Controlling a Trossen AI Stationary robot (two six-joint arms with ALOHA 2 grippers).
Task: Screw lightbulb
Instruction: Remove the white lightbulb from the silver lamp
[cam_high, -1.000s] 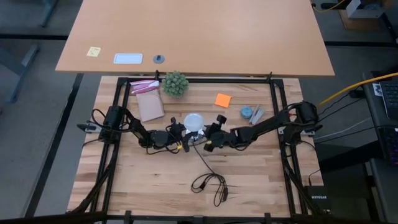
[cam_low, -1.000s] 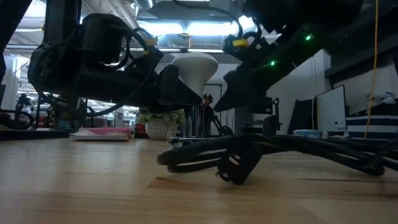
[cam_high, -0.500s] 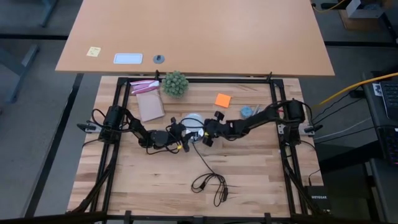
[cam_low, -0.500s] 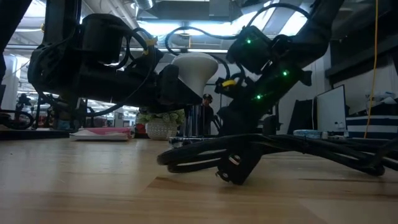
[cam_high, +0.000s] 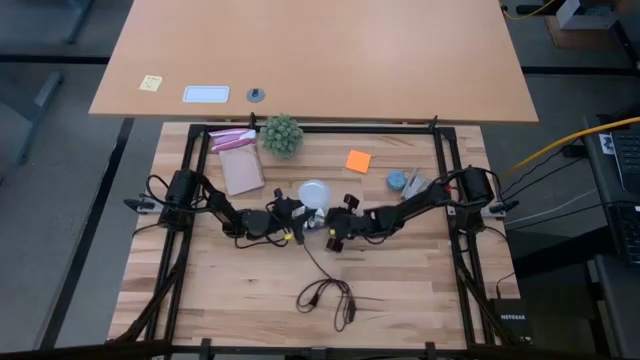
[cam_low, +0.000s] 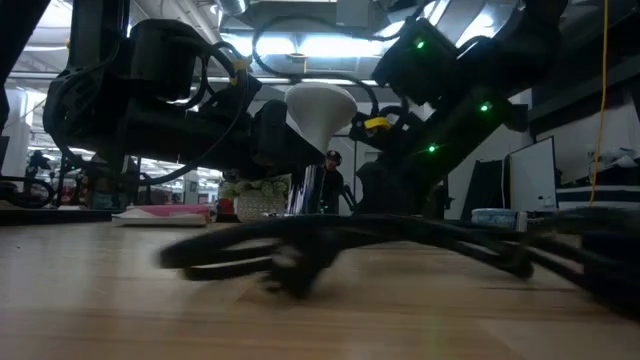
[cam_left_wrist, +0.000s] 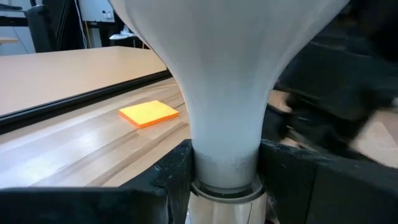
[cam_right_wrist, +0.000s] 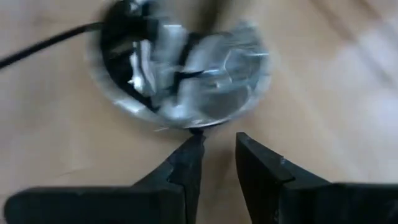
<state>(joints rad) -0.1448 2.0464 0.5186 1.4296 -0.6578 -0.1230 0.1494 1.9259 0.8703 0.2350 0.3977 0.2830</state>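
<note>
The frosted white lightbulb (cam_high: 314, 192) stands upright with its globe up, in my left gripper (cam_high: 303, 208), which reaches in from the table's left and is shut on it. In the low view (cam_low: 320, 108) its silvery screw end (cam_low: 305, 188) points down. My right gripper (cam_high: 333, 232) comes from the right, just near of the bulb. Its fingers are a narrow gap apart (cam_right_wrist: 217, 140), with the tips at the rim of the round silver-and-white socket disc (cam_right_wrist: 180, 74), which lies blurred on the wood. The disc's black cord (cam_high: 322, 293) runs toward the near edge. My left gripper pinches the bulb's narrow neck (cam_left_wrist: 227, 155) between its two fingers (cam_left_wrist: 168, 180), just above the metal collar (cam_left_wrist: 227, 190). The fingers come in level from the table's left. The bulb stands upright, globe up and screw end down, above the tabletop. My right gripper: one fingertip (cam_right_wrist: 196, 140) reaches the disc's rim; I cannot tell whether it touches.
A spiky green ball plant (cam_high: 281, 134), a pink-and-brown packet (cam_high: 238, 165), an orange note pad (cam_high: 358, 160) and a small blue item (cam_high: 398, 181) lie toward the far side. The cord's coil lies on the near middle of the table.
My right gripper has swung toward the far edge beside the bulb, then back toward the near edge and down to the socket disc. The black cord has slid toward the table's left and near edge and is still in motion. The bulb has kept still.
</note>
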